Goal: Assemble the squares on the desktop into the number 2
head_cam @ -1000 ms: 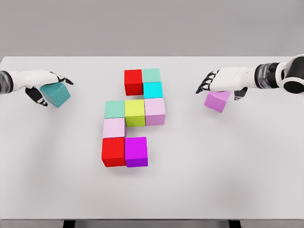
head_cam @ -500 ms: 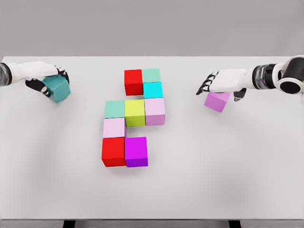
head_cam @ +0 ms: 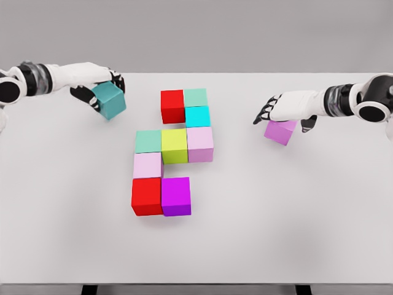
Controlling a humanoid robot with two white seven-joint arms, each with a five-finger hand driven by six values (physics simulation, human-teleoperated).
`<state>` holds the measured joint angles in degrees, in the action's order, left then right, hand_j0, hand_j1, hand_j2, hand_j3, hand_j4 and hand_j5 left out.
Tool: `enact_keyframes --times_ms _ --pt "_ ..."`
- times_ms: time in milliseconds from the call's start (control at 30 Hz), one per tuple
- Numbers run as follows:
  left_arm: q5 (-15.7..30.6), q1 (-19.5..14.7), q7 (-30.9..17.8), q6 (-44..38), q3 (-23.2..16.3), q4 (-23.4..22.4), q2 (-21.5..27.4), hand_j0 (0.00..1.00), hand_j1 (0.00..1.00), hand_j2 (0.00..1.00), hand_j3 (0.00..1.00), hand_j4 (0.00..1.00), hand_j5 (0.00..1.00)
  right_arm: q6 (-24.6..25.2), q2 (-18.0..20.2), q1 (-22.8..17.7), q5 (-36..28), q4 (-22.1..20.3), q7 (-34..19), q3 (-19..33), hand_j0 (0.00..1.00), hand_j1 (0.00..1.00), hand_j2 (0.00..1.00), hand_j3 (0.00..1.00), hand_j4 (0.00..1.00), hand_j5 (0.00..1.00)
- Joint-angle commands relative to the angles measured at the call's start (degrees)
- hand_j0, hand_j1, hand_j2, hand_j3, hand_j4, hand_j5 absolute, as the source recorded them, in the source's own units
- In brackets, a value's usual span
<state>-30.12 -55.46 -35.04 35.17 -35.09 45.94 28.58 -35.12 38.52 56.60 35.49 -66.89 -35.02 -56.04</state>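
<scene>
Head view: the left hand (head_cam: 92, 83) pinches a teal block (head_cam: 110, 101) in curled fingers, lifted beside the half-built figure (head_cam: 174, 152). The right hand (head_cam: 287, 107) curls over a purple block (head_cam: 281, 131) just under its fingertips. The carry step is likely in hand; next comes setting the teal block against the red top block (head_cam: 172, 106). The white table (head_cam: 276, 221) meets a grey wall.

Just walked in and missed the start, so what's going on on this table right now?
A two-armed robot is building a figure from colored cubes on a white table. The left hand grips a teal cube, held up left of the cluster. The right hand rests over a purple cube at the right; a grip is not clear. Nine cubes already sit together mid-table in a partial 2 shape.
</scene>
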Motion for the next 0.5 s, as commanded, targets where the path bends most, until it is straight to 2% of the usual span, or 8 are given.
enact_keyframes --times_ms 0,100,133,200,233,300,400,467 --pt "0.4 0.0 0.0 -0.2 0.0 0.0 -1.2 0.32 0.32 0.32 0.32 0.32 0.32 0.1 0.0 0.0 0.6 0.1 0.0 0.0 1.0 1.0 1.0 1.0 1.0 1.0" --pt "1.1 0.2 0.0 -0.2 0.0 0.7 -1.9 0.32 0.32 0.32 0.32 0.32 0.32 0.1 0.0 0.3 0.7 0.1 0.0 0.0 0.73 0.73 0.73 0.73 0.73 0.73" --pt "2.3 0.3 0.0 -0.2 0.0 1.4 -2.0 0.32 0.32 0.32 0.32 0.32 0.32 0.1 0.0 0.3 0.6 0.2 0.0 0.0 0.69 0.69 0.69 0.69 0.69 0.69" --pt "2.5 0.3 0.0 -0.2 -1.7 4.9 -1.9 0.33 0.33 0.33 0.33 0.33 0.33 0.1 0.0 0.3 0.6 0.2 0.0 0.0 0.69 0.69 0.69 0.69 0.69 0.69" --pt "4.6 0.3 0.0 -2.8 -3.9 8.5 -1.1 0.33 0.33 0.33 0.33 0.33 0.33 0.1 0.0 0.3 0.6 0.2 0.0 -0.1 0.69 0.69 0.69 0.69 0.69 0.69" --pt "8.9 0.5 0.0 -8.6 -8.9 11.1 1.4 0.33 0.33 0.33 0.33 0.33 0.33 0.1 0.0 0.3 0.6 0.2 0.0 -0.1 0.69 0.69 0.69 0.69 0.69 0.69" --pt "11.2 0.4 0.0 -15.9 -9.7 13.7 1.9 0.33 0.33 0.33 0.33 0.33 0.33 0.1 -0.3 0.3 0.6 0.1 0.0 -0.1 0.69 0.69 0.69 0.69 0.69 0.69" --pt "11.2 0.3 0.0 -20.5 -9.8 13.7 1.9 0.33 0.33 0.33 0.33 0.33 0.33 0.1 -0.3 0.3 0.4 0.2 0.0 -0.1 0.63 0.63 0.63 0.63 0.63 0.63"
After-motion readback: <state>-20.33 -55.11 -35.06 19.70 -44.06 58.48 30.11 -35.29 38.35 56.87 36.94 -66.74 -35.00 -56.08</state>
